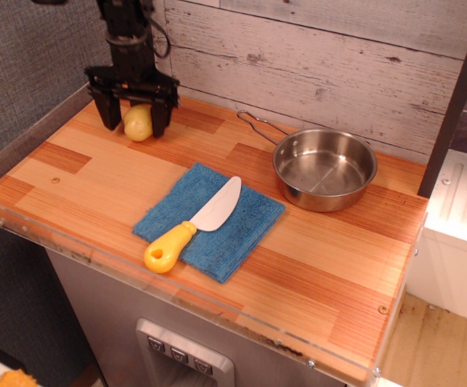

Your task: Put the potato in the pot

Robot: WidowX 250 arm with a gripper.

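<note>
The pale yellow potato (138, 122) lies on the wooden counter at the back left. My black gripper (133, 120) has come down over it, open, with one finger on each side of the potato and the tips close to the counter. The fingers are not closed on it. The shiny steel pot (325, 168) stands empty at the back right, its wire loop handle (256, 124) pointing left toward the potato.
A blue cloth (210, 219) lies in the middle of the wooden counter (314, 274) with a yellow-handled white knife (191, 225) on it. A whitewashed plank wall (314, 56) stands behind. A clear plastic lip runs along the counter's front edge.
</note>
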